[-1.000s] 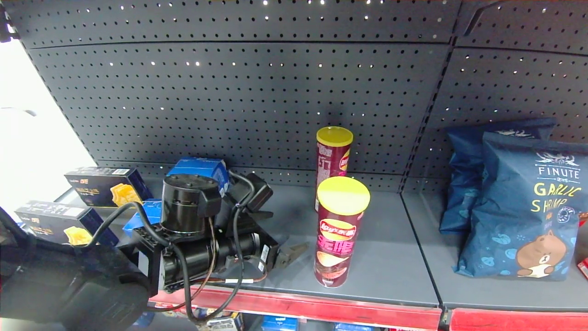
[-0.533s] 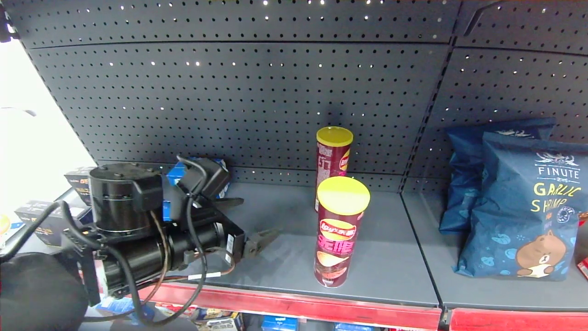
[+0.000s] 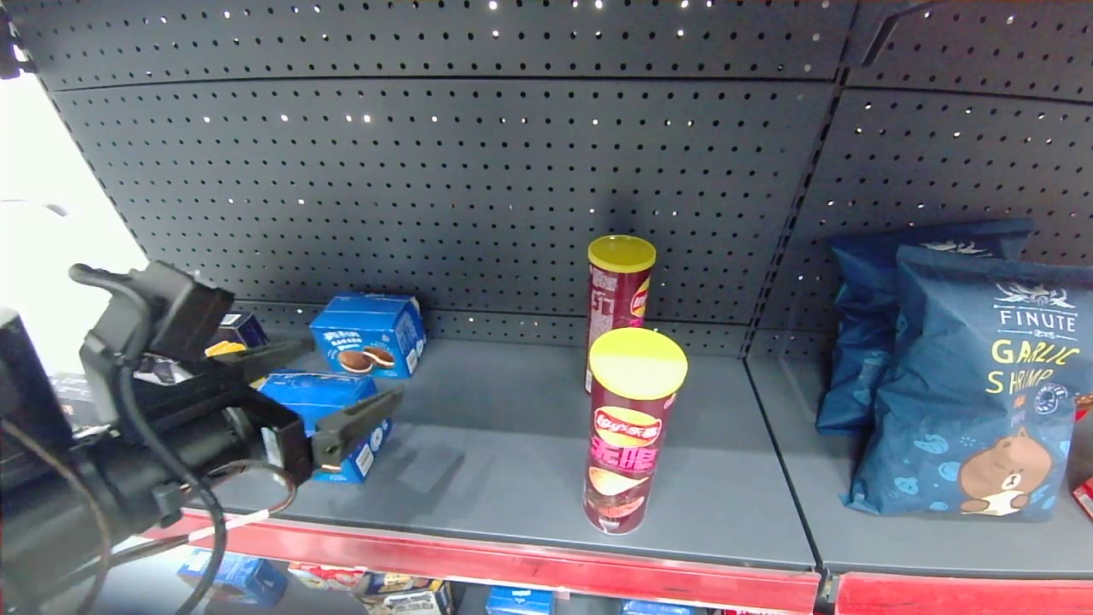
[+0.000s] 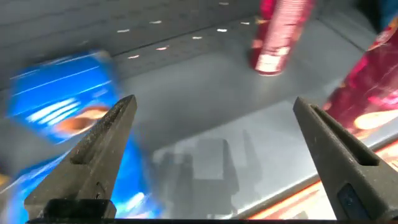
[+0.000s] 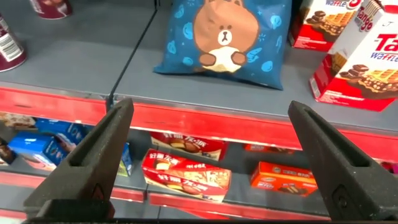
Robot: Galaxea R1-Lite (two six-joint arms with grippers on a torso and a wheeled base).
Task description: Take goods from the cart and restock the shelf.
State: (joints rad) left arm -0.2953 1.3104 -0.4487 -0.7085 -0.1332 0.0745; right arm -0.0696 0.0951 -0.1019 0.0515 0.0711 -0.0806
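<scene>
Your left gripper [image 3: 353,371], jaws spread, hangs by blue cookie boxes [image 3: 369,332]; maroon, yellow-lidded chip cans [image 3: 632,427] stand upright. Your right gripper [image 5: 210,107] holds its jaws spread too.

I count two blue cookie boxes [image 3: 369,333] [image 3: 318,390] right beside my left claw [image 3: 356,367]. Farther out past its open fingers stand two maroon chip cans [image 3: 628,431] [image 3: 619,286] with yellow lids. Well apart from it sit two dark blue snack bags [image 3: 965,384] [image 3: 862,325]. Ahead of my right claw [image 5: 210,104], two waffle boxes [image 5: 367,59] [image 5: 320,22].

Left gripper [image 3: 353,372] spread wide, empty; right gripper [image 5: 211,107] likewise
</scene>
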